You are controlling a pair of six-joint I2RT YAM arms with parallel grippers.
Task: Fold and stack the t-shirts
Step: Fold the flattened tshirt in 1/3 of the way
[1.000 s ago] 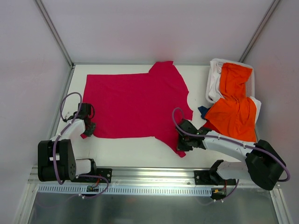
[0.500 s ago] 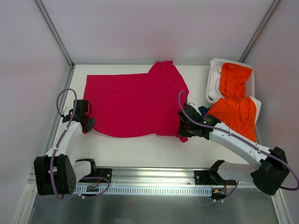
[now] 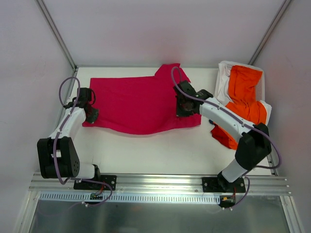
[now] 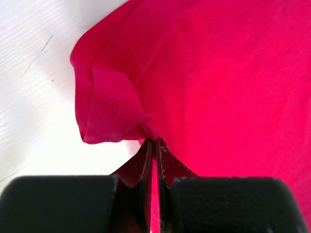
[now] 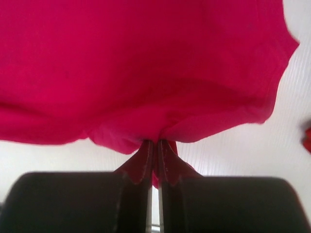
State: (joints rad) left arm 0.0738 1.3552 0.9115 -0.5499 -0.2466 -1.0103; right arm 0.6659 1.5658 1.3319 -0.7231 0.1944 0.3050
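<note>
The crimson t-shirt (image 3: 138, 102) lies across the back of the white table, its near part doubled over toward the back. My left gripper (image 3: 90, 113) is shut on the shirt's left edge (image 4: 116, 111). My right gripper (image 3: 183, 108) is shut on the shirt's right part (image 5: 155, 73), with cloth pinched between the jaws in both wrist views. The orange t-shirt (image 3: 243, 94) lies crumpled at the right, partly draped over a white basket (image 3: 222, 80), away from both grippers.
A blue cloth shows beside the orange shirt near the right forearm (image 3: 228, 119). Grey walls and metal frame posts (image 3: 57, 34) close in the table's back and sides. A metal rail (image 3: 160, 182) runs along the near edge.
Both grippers have carried the crimson shirt's near edge toward the back, folding the near part over the rest. The right arm has swung far back and left.
</note>
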